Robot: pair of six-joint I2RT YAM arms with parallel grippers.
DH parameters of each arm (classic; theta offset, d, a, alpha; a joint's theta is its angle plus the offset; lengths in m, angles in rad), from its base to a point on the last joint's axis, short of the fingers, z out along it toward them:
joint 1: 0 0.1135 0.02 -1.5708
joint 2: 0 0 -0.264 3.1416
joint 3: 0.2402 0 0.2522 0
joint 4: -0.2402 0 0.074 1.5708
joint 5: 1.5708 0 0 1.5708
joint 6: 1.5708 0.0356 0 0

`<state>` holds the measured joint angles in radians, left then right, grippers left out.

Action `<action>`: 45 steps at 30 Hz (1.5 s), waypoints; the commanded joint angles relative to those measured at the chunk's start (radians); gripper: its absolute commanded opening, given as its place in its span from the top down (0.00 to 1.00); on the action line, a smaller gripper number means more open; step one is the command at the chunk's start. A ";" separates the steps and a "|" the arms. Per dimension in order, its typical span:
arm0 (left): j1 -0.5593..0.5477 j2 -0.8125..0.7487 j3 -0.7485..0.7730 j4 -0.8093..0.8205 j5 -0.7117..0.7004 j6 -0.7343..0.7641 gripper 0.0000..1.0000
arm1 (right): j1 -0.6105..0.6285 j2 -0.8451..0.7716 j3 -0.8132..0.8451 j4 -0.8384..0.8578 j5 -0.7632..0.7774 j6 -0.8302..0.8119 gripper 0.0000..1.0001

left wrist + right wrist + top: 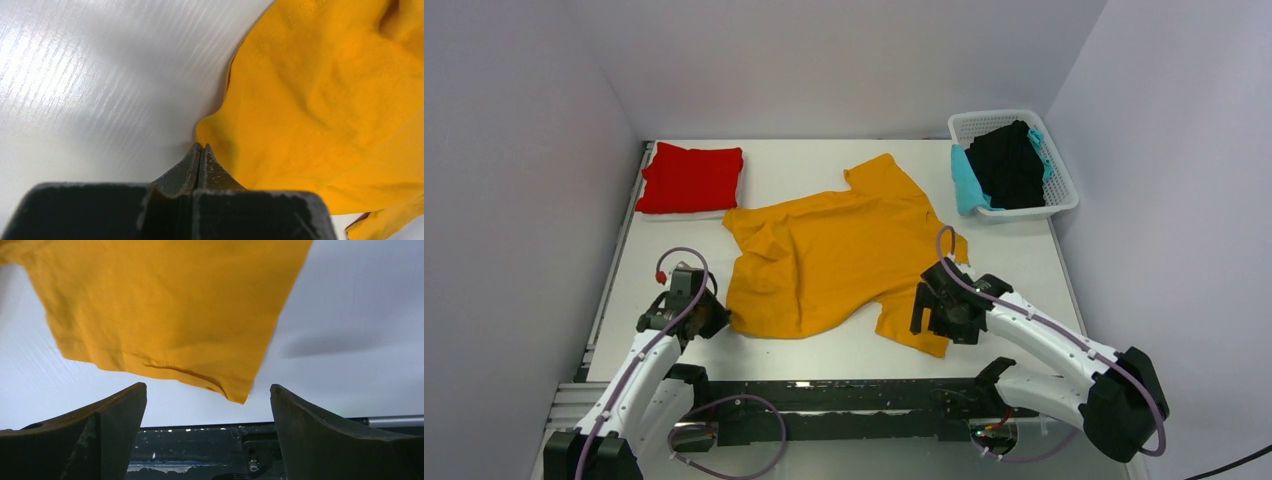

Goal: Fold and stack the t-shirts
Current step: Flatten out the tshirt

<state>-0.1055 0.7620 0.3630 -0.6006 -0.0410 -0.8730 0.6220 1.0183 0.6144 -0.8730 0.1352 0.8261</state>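
Left gripper (201, 146): jaws pressed together, tips touching the near-left corner of the orange t-shirt (834, 255). No cloth shows between them, so a pinch cannot be confirmed.
Right gripper (207, 386): jaws wide apart, holding nothing. The shirt's near-right sleeve hem lies just beyond the tips, roughly centred in the gap.
Orange t-shirt: spread unfolded and rumpled on the table (844, 350), one sleeve at its far side, the other at its near-right.
Red t-shirt (689, 178): folded, lying right up against the orange shirt's far-left edge. Judged to be the base of the stack.
Basket (1066, 190): beyond the orange shirt's far-right, holding a black garment (1009, 165) and a teal garment (967, 182).
Risk, left: if the corner is not truly gripped, a pull would leave it behind and skew the fold.
Risk, right: closing short of the hem would miss the sleeve, and closing too deep could gather extra layers and bunch it.
Risk, both: an uneven lift would drag wrinkles into the fold.
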 commanded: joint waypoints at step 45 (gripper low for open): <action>-0.003 -0.116 0.309 0.051 -0.075 0.041 1.00 | 0.009 -0.003 0.240 0.362 0.413 -0.092 1.00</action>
<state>-0.1062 0.6590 0.5323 -0.6033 -0.0483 -0.8726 0.6456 1.1084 0.7124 -0.5953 0.3656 0.8040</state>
